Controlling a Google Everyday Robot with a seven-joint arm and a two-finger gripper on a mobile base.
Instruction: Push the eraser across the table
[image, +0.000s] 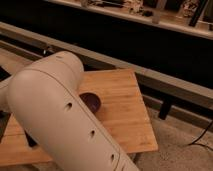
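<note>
Camera view: arm (65, 115) covers the near surface (125, 100), hiding eraser and jaws behind it; jaws closed, contents unseen, likely as a blunt pusher; bowl (92, 102) sits mid-surface.

we count one light-brown wooden plank table (125, 90), one round dark purple bowl (93, 102), one cream plastic robot arm (55, 110), one long grey bench rail (170, 82), one black floor cable (204, 134); gripper hidden from view.
</note>
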